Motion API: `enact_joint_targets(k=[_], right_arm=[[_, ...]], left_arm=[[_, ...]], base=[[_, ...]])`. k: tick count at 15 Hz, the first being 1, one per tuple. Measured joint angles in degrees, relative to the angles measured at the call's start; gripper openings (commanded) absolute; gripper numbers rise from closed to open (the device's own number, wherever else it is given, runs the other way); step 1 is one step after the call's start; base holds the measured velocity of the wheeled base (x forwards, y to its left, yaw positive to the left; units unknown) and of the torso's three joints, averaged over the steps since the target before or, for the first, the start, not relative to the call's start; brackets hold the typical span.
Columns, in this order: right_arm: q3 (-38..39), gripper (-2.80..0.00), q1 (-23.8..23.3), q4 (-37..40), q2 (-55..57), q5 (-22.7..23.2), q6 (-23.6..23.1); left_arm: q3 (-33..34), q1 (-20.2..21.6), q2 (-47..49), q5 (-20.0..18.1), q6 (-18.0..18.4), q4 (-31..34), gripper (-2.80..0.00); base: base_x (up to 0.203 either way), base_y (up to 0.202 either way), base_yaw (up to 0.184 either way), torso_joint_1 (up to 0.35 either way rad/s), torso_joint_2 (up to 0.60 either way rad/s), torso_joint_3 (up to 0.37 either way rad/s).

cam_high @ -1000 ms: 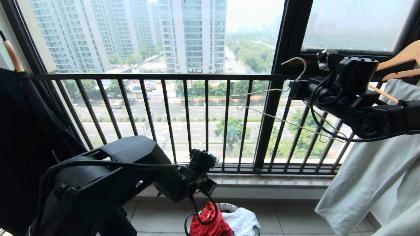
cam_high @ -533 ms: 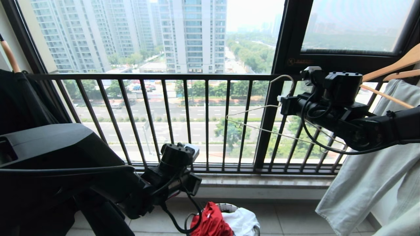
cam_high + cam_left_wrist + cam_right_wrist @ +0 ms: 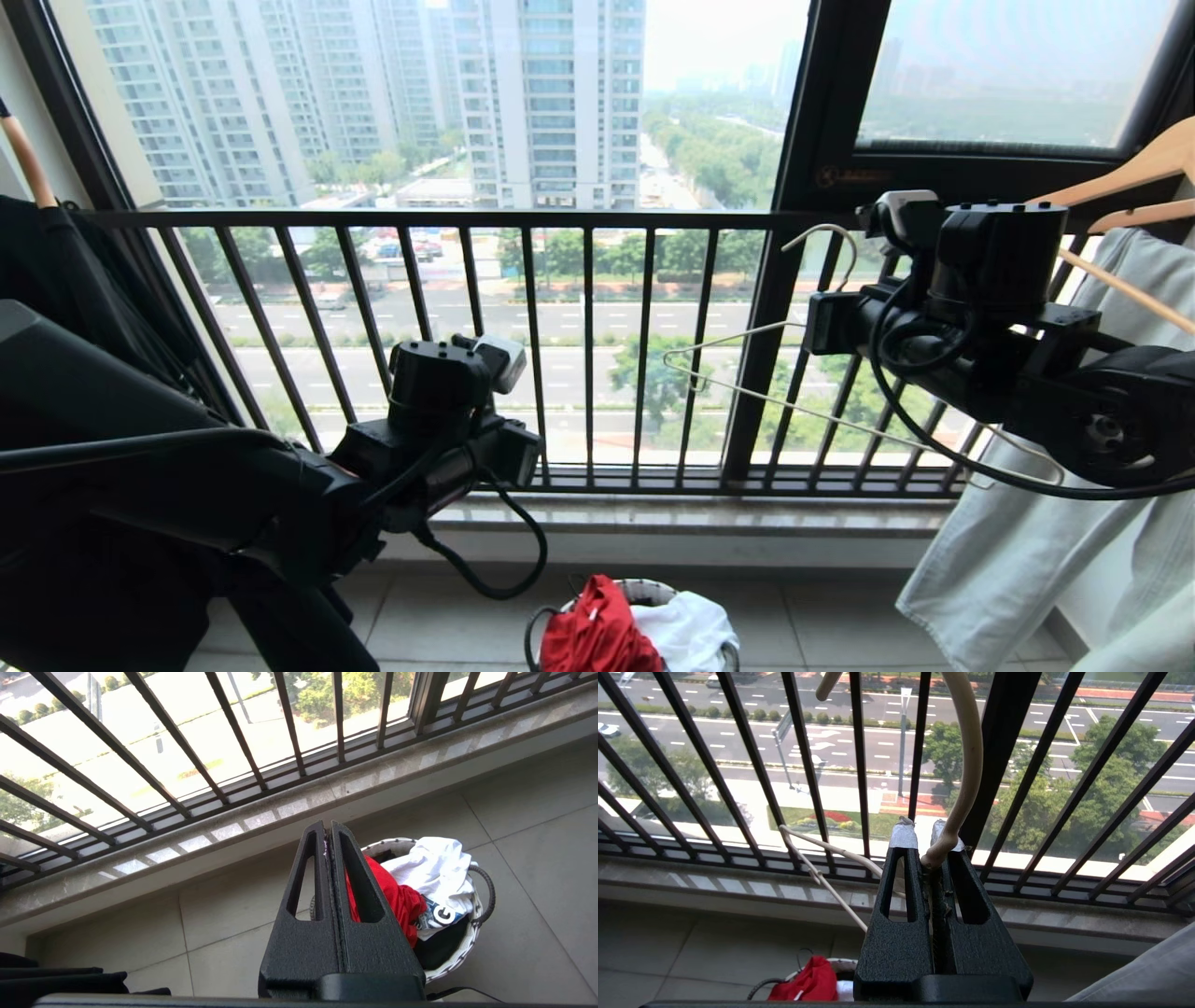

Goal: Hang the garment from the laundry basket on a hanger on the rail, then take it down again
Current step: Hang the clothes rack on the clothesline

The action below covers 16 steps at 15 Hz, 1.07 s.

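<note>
- Gripping the hanger (image 3: 959, 765) at the foot of its long neck, my right gripper (image 3: 927, 851) has both fingers pressed together on the wire, the taped tips pinching just where the neck meets the triangle.
- From that pinch the hook (image 3: 826, 245) curves up in front of the dark window post, and the thin white triangle stretches out toward my left and tilts downward, one long side running on below my right arm.
- My right arm reaches in from the right at about the height of the balcony railing (image 3: 420, 220), with the hanger held out before the bars.
- My left gripper (image 3: 331, 835) is fully closed with nothing between its fingers, the two black fingers flat against each other.
- It hangs in the air above the tiled floor (image 3: 537, 812), pointing mostly forward toward the railing, clear of the laundry basket (image 3: 472, 933).
- The garment (image 3: 597, 635) lies bunched in the basket, its red cloth rising above the woven rim on the side nearer my left arm; a scrap of its blue-white print shows in the left wrist view.
- A crumpled white cloth (image 3: 686, 630) sits beside the red one in the same basket, over the far rim.
- The basket stands on the floor just before the stone sill (image 3: 709, 518) under the railing.
- Pale trousers (image 3: 1046, 523) hang at my far right below wooden hangers (image 3: 1134, 168), and a black garment (image 3: 65, 280) hangs at my far left.
</note>
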Motion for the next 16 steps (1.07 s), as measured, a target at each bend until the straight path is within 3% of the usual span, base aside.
enact_joint_targets(k=[7, 12, 16], right_arm=[[1.0, -2.80, 1.9, 7.9, -14.6, -9.4, -0.1], [-5.2, -2.80, 5.0, 14.4, -17.9, -13.2, -0.1], [-12.8, -2.80, 10.1, 14.5, -13.8, -22.7, 0.1]], left_arm=[[-0.2, 1.3, -6.9, 2.6, 1.0, -0.1, -2.80], [-1.9, 1.4, -8.7, 2.5, -1.8, -0.4, -2.80], [-3.0, 2.1, -10.4, 2.7, -2.5, -0.5, -2.80]], base=[[0.000, 0.000, 0.000, 0.000, 0.00, 0.000], [0.000, 0.000, 0.000, 0.000, 0.00, 0.000], [0.000, 0.000, 0.000, 0.000, 0.00, 0.000]])
